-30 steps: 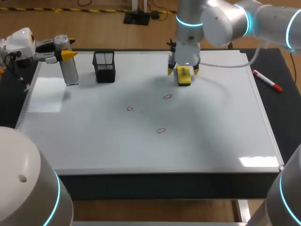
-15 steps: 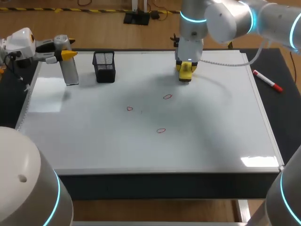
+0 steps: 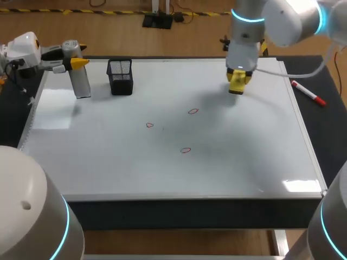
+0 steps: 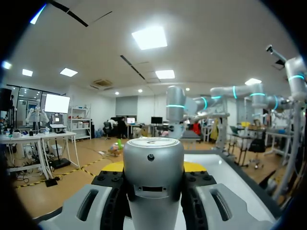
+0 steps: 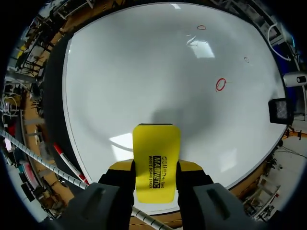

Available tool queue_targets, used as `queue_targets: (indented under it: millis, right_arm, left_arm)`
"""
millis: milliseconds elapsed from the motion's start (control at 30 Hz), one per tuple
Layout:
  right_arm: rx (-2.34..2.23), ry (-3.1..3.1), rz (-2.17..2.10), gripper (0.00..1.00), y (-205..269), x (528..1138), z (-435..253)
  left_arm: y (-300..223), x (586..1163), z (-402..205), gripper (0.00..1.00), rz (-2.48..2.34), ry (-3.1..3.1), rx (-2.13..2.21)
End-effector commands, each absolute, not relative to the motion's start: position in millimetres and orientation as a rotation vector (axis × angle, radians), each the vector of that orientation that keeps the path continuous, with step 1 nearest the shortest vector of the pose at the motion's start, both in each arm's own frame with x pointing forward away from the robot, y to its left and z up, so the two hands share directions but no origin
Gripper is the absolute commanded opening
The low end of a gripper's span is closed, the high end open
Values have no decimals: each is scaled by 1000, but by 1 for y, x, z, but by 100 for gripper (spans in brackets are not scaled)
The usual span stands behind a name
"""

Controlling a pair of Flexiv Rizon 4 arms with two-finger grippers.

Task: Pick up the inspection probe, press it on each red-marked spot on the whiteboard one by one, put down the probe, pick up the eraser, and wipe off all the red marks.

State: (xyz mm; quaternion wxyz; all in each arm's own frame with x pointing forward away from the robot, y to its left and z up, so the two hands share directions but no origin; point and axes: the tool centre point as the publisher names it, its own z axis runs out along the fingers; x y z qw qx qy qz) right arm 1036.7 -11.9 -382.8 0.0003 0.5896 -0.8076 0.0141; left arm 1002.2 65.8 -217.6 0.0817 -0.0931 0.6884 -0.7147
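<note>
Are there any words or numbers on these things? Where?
Yellow block eraser in the right gripper: black lettering on its face, left unread here.
Silver cylinder probe, top: tiny mark, too small to read.
White whiteboard: three red marks, no words.

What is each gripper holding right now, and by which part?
Right gripper: the yellow eraser, by its two long sides. Left gripper: the silver probe, around its upper body.

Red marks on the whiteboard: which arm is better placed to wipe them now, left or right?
Right. The right gripper is shut on the yellow eraser above the whiteboard, not far from the nearest red mark. The left gripper holds the probe off at the board's far left corner.
</note>
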Motion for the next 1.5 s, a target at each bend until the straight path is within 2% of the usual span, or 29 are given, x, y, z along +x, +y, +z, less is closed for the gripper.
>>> queue_targets:
  millis: [33, 500, 1500]
  right_arm:
    - [1829, -2563, 18, 0, -41, 1025, -381]
    - [1739, -2636, -62, 0, -92, 1004, -387]
    - [1723, -2635, -33, 0, -95, 1003, -389]
  left_arm:
    - [65, 1001, -217, 0, -2133, 2055, -280]
    - [65, 1001, -217, 0, -2133, 2055, -280]
    - [65, 1001, -217, 0, -2133, 2055, -280]
